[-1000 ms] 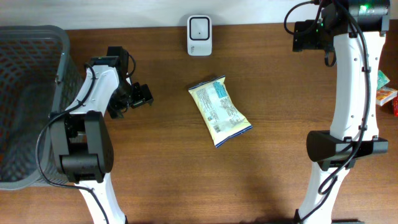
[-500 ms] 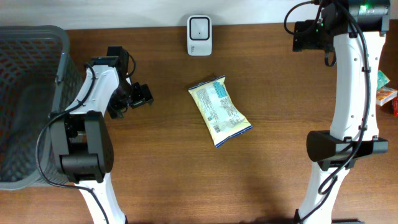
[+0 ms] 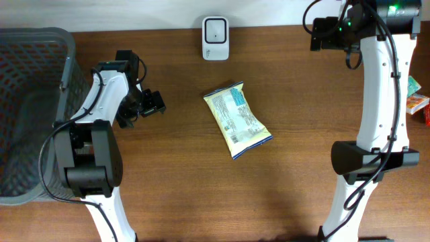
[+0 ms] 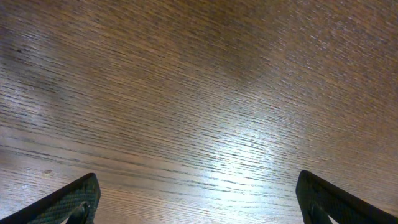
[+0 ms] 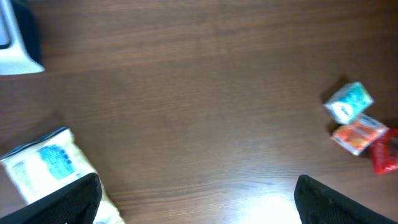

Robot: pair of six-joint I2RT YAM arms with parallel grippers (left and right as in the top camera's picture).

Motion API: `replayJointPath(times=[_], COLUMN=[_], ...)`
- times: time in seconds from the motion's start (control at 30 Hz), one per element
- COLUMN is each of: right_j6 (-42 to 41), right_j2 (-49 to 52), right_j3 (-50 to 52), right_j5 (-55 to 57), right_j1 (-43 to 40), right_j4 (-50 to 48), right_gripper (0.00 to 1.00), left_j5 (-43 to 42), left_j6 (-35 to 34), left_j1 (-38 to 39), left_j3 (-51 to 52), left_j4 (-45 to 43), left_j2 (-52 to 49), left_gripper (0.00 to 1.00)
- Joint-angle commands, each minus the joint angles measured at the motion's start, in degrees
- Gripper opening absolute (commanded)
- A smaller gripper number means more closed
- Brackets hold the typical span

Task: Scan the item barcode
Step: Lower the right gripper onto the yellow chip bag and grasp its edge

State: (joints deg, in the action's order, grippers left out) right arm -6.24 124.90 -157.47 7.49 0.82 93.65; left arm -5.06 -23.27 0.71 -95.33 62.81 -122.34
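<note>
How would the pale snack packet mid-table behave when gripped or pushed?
The snack packet looks like a puffy sealed film pouch, so it is probably light and yielding, denting when squeezed. Its glossy wrapper may be slippery. Lying flat, it should slide rather than roll.

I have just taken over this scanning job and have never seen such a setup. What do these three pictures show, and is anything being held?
These are two robot arms at a wooden table, each ending in a two-finger gripper. The wide picture looks straight down from above. The other two come from a camera on each wrist, so the dark shapes in their bottom corners are that arm's own fingers. You can see a snack packet in the middle, a white scanner at the far edge, a grey mesh basket by the left arm and a few small packets near the right arm. The left gripper and right gripper are both open and hold nothing.
</note>
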Motion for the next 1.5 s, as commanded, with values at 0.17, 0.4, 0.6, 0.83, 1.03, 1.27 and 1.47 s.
replayJointPath(times=[0.17, 0.4, 0.6, 0.83, 1.03, 1.27, 1.47], right_j6=[0.48, 5.62, 5.73, 6.93, 8.09, 12.46, 12.41], right_j2=[1.95, 3.26, 3.26, 3.26, 3.26, 3.26, 3.26], right_j3=[0.2, 14.62, 28.39, 42.88, 54.14, 58.9, 63.87], right_j5=[-17.0, -19.74, -23.45, -24.46, -28.52, -37.05, -37.03], right_j1=[0.15, 3.54, 6.08, 10.08, 11.21, 11.21, 11.21], right_j4=[3.04, 1.16, -4.87, -17.4, -27.76, -34.99, -40.44], right_gripper=[0.99, 0.99, 0.99, 0.99, 0.97, 0.88, 0.6], left_j5=[0.59, 0.59, 0.59, 0.59, 0.59, 0.59, 0.59], left_j6=[-0.48, -0.48, -0.48, -0.48, -0.48, -0.48, -0.48], left_j1=[-0.09, -0.11, -0.15, -0.13, -0.13, -0.13, -0.13], left_j3=[-0.5, -0.5, -0.5, -0.48, -0.5, -0.5, -0.5], left_j4=[0.02, 0.02, 0.02, 0.02, 0.02, 0.02, 0.02], left_j2=[1.44, 1.44, 1.44, 1.44, 1.44, 1.44, 1.44], left_gripper=[0.99, 0.99, 0.99, 0.99, 0.99, 0.99, 0.99])
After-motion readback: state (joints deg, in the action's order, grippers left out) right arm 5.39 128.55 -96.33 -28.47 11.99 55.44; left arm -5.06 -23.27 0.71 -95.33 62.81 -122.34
